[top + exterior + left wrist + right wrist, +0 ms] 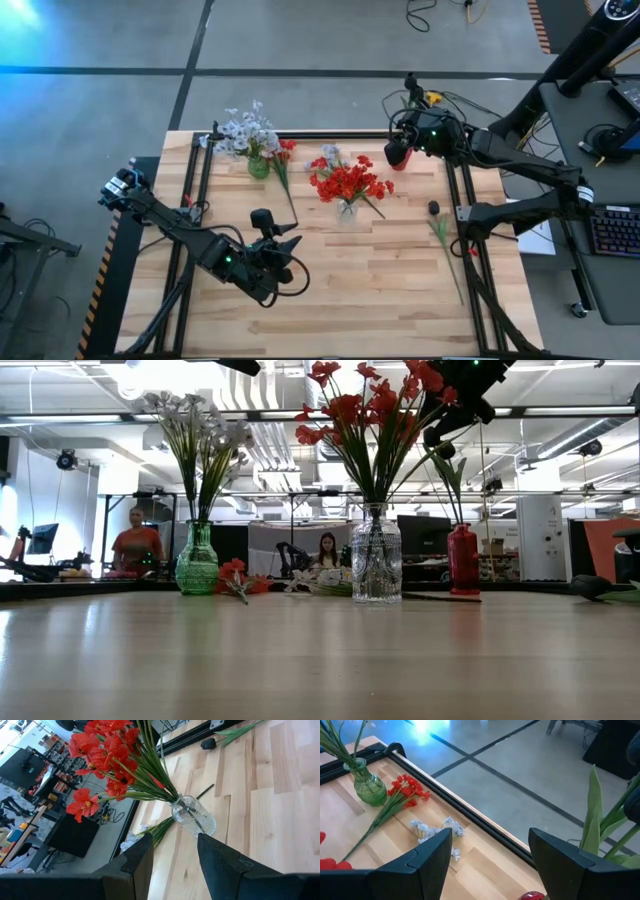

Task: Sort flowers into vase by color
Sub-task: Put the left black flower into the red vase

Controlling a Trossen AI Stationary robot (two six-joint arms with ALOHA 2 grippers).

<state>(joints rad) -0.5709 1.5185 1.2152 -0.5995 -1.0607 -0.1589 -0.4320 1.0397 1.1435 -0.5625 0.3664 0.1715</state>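
Nearest, the left tool [292, 243] hovers half-parted and empty over the surface [380, 290], facing the clear vase [346, 209] of red flowers [348, 181]. Loose sprays remain: red [283, 160], pale [329, 155], dark [436, 215]. Right tool [397, 152], wide and empty, hangs above the red vase [462, 559]; next likely picks a spray.

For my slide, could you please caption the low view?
Green vase, clear vase of red flowers and red vase lined up.

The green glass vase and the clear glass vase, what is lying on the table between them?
In the high view, a loose red flower lies between the green glass vase and the clear glass vase, beside the green one.
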